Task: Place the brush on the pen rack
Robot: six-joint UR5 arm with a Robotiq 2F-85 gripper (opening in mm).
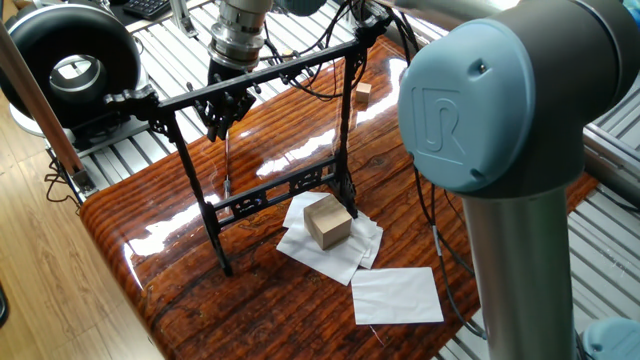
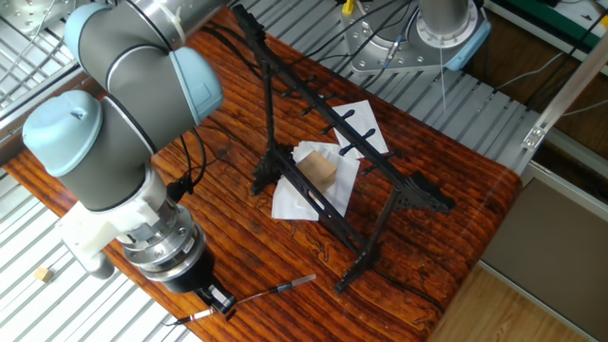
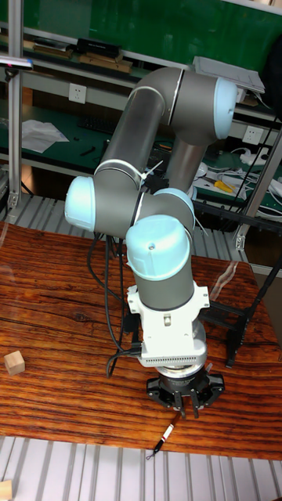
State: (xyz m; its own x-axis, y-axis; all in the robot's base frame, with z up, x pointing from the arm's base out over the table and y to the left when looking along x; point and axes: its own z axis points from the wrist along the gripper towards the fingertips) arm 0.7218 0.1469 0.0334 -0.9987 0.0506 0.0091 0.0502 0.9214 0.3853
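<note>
The pen rack (image 1: 283,188) is a tall black frame standing on the wooden table, also seen from the other side (image 2: 370,233) and at the right edge of the tall view (image 3: 233,333). My gripper (image 1: 222,118) hangs just behind the left part of the rack's top bar. It is open above the brush (image 1: 227,160), a thin dark rod that lies on the tabletop. In the other fixed view the gripper (image 2: 217,302) is above the brush (image 2: 283,286) near the table's edge. The tall view shows the gripper (image 3: 186,398) with the brush (image 3: 162,440) below it.
A wooden block (image 1: 328,222) sits on crumpled white paper in front of the rack, with another white sheet (image 1: 397,295) nearer the camera. A small wooden cube (image 1: 361,93) lies behind the rack. A black round device (image 1: 70,60) stands off the table's left end.
</note>
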